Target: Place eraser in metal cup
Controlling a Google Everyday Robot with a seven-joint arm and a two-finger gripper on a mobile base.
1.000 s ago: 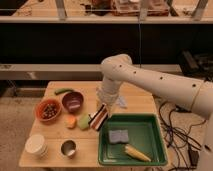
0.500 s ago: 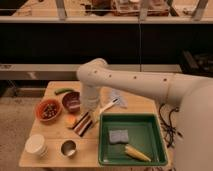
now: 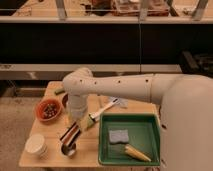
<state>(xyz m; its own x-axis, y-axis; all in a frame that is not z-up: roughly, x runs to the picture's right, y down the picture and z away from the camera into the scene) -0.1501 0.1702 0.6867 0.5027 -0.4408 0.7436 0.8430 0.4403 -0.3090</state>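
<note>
The eraser, a striped dark brown, red and whitish block, hangs tilted from my gripper, which is shut on its upper end. Its lower end is just above the rim of the metal cup, a small shiny steel cup near the table's front left edge. The arm reaches in from the right and bends down over the left half of the table, hiding part of the surface behind it.
White stacked cups stand left of the metal cup. An orange bowl with food sits at the left. A white-handled brush lies mid-table. A green tray at the right holds a grey sponge and a yellow object.
My gripper has carried the eraser leftward and toward the table's front, from beside the green tray to just above the metal cup. The arm has swung left with it.
</note>
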